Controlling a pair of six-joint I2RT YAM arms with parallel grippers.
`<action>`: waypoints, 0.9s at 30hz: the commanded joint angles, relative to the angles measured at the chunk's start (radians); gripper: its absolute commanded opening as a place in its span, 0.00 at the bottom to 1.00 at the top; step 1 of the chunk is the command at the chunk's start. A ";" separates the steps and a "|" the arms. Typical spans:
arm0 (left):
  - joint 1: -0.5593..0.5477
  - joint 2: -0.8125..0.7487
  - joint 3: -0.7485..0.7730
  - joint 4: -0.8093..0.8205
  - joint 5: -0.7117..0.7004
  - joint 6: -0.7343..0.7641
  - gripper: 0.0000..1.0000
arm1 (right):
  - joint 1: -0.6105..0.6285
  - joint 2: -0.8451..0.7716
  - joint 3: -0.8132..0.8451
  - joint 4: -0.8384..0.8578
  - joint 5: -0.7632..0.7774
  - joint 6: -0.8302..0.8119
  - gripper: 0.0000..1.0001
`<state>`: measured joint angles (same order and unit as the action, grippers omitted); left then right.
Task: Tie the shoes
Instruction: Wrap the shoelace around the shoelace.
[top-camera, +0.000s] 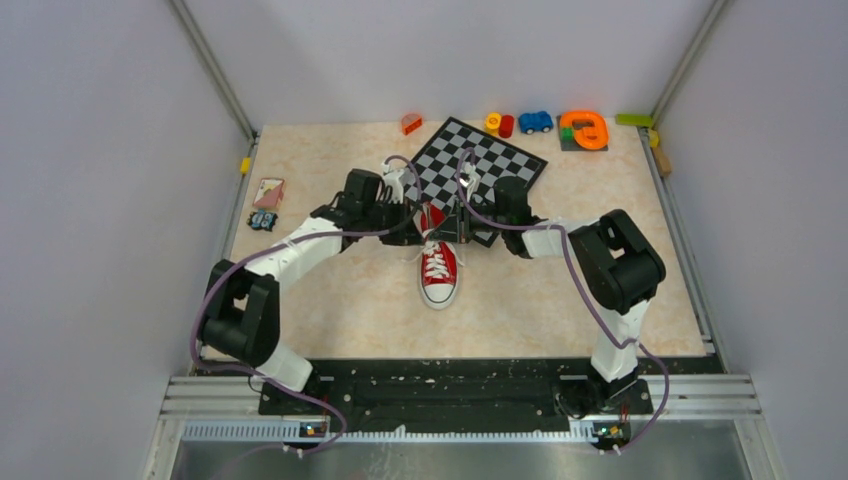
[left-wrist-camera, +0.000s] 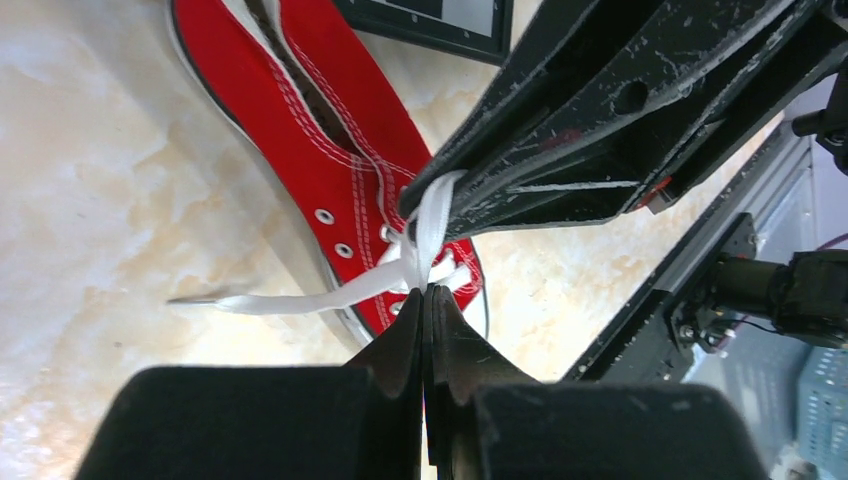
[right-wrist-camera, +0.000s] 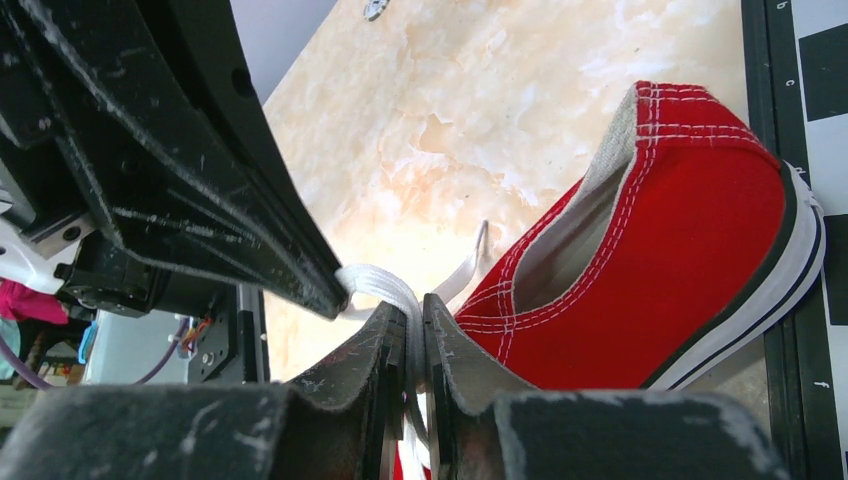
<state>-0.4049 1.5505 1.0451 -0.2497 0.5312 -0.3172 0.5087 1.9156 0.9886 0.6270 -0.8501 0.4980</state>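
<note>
The red sneaker (top-camera: 438, 266) with white laces and white toe cap lies in the middle of the table, toe toward the arms. Both grippers meet over its lace area. My left gripper (left-wrist-camera: 425, 291) is shut on a white lace (left-wrist-camera: 300, 297) at the shoe's (left-wrist-camera: 330, 150) eyelets. My right gripper (right-wrist-camera: 413, 305) is shut on a white lace loop (right-wrist-camera: 385, 285) above the shoe's lace area. In the top view the left gripper (top-camera: 418, 236) and the right gripper (top-camera: 452, 234) are almost touching. The knot area is hidden by the fingers.
A black-and-white chessboard (top-camera: 480, 165) lies just behind the shoe, under the right arm. Toys stand along the back edge: an orange block (top-camera: 411, 123), a blue car (top-camera: 535, 121), an orange ring piece (top-camera: 584, 130). A small card (top-camera: 267, 192) lies at the left.
</note>
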 joint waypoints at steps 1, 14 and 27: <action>-0.039 -0.021 -0.014 0.003 0.020 -0.122 0.00 | 0.006 -0.046 -0.001 0.042 -0.004 -0.016 0.13; -0.102 0.050 -0.021 0.090 -0.091 -0.238 0.00 | 0.007 -0.054 -0.004 0.044 -0.007 -0.012 0.12; -0.101 0.049 -0.030 0.137 -0.265 -0.167 0.00 | 0.020 -0.078 -0.005 0.051 0.006 0.041 0.11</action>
<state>-0.5079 1.6115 1.0180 -0.1818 0.3138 -0.5076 0.5087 1.9144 0.9810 0.6277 -0.8303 0.5179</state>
